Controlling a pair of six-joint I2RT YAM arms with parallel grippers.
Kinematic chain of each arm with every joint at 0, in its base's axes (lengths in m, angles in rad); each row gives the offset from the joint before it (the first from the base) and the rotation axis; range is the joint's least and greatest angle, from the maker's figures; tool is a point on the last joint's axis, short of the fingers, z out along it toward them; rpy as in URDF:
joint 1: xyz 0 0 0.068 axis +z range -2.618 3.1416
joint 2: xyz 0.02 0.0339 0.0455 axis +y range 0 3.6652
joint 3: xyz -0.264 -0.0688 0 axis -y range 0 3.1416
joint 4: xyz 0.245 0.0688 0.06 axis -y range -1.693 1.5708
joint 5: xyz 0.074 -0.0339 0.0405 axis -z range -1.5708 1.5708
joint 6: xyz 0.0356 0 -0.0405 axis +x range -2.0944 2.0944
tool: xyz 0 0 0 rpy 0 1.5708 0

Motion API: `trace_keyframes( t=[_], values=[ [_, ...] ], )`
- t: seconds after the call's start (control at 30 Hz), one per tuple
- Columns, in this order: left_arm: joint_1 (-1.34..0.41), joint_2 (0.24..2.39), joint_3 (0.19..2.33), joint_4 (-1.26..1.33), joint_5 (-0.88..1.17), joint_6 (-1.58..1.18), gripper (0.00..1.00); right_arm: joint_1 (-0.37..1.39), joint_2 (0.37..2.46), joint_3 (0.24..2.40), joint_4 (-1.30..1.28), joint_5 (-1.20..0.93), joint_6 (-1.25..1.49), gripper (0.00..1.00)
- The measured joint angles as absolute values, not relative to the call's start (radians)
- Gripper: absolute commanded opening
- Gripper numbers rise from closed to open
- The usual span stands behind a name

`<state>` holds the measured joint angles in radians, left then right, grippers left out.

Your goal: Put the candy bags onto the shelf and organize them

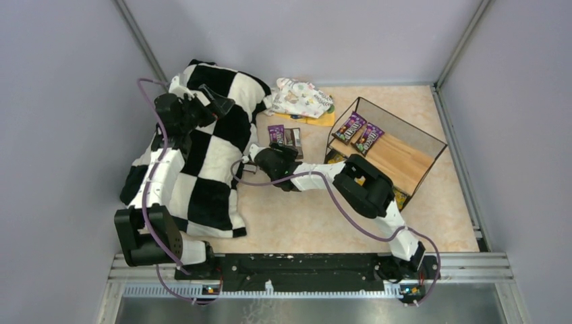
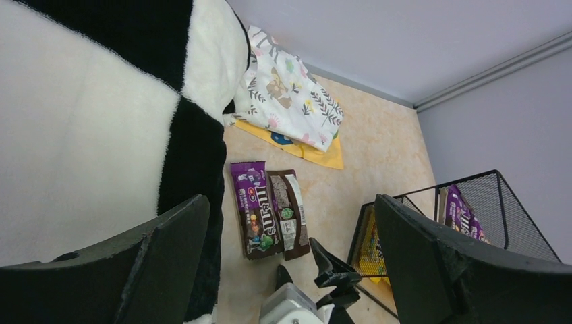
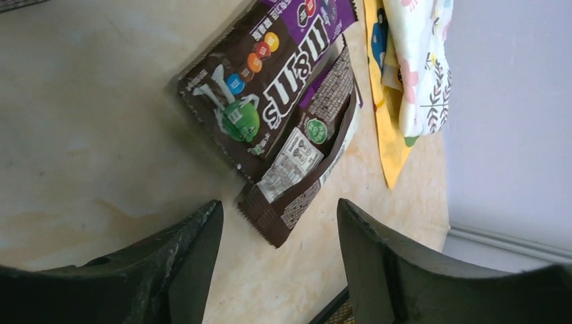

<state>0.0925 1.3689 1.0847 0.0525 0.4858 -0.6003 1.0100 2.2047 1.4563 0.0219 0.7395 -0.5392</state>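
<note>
A small two-tier rack of thin black wire and light wooden boards, the shelf [image 1: 405,162], stands on the pale marbled worktop [image 1: 303,223] close to the right wall. Bare worktop runs from the shelf's near side down to the arm bases. A narrow strip lies between the shelf's right end and the right wall, and another lies behind it up to the back wall.

Left of the shelf the room is tighter. Two candy bags lie flat there side by side with edges touching: a purple-and-brown glossy packet [image 2: 253,209], face up, and a dark brown glossy packet [image 2: 290,216] showing its printed back. Further left of the shelf spreads a black-and-white checkered blanket [image 1: 202,162]. Behind and left of the shelf, a white floral cloth bundle [image 1: 300,98] rests on a flat yellow sheet [image 1: 320,121].

On the shelf's upper board two purple glossy packets [image 1: 368,138] lie at the far left end, and the rest of that board shows bare wood. In the lower tier, yellow packets [image 2: 369,246] sit behind the wire.

The right arm [image 1: 367,189] lies across the shelf's near left corner. The right arm's jaws are spread and pinch nothing. In the wrist view the dark brown packet's end shows between the fingertips [image 3: 195,236], but contact cannot be told. The left arm [image 1: 154,179] hangs over the blanket, well left of the shelf. The left arm's jaws are spread wide with nothing between them.
</note>
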Motion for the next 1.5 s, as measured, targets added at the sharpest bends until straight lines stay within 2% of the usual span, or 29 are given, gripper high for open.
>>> trace_keyframes(
  t=[0.2, 0.33, 0.53, 0.63, 0.83, 0.97, 1.07, 1.33, 1.5],
  values=[
    [0.115, 1.376, 1.085, 0.072, 0.518, -0.629, 0.98, 0.987, 2.262, 1.521, 0.018, 0.755, -0.577, 0.5],
    [0.124, 1.383, 1.085, 0.08, 0.532, -0.641, 0.98, 0.985, 2.296, 1.551, 0.026, 0.778, -0.601, 0.39],
    [0.131, 1.384, 1.085, 0.088, 0.543, -0.656, 0.98, 0.984, 2.349, 1.587, 0.036, 0.833, -0.623, 0.16],
    [0.135, 1.384, 1.085, 0.096, 0.548, -0.66, 0.98, 0.984, 2.351, 1.587, 0.027, 0.833, -0.616, 0.0],
    [0.142, 1.384, 1.084, 0.105, 0.558, -0.663, 0.98, 0.983, 2.33, 1.583, -0.035, 0.812, -0.574, 0.0],
    [0.147, 1.384, 1.084, 0.106, 0.561, -0.669, 0.98, 0.987, 2.208, 1.516, -0.124, 0.755, -0.475, 0.0],
    [0.149, 1.384, 1.084, 0.107, 0.564, -0.676, 0.98, 0.99, 2.027, 1.439, -0.199, 0.657, -0.373, 0.0],
    [0.152, 1.384, 1.084, 0.113, 0.572, -0.682, 0.98, 0.995, 1.382, 1.275, -0.244, 0.228, -0.133, 0.0],
    [0.152, 1.384, 1.084, 0.113, 0.572, -0.682, 0.98, 1.0, 1.189, 1.25, -0.256, 0.163, -0.035, 0.0]
  ],
)
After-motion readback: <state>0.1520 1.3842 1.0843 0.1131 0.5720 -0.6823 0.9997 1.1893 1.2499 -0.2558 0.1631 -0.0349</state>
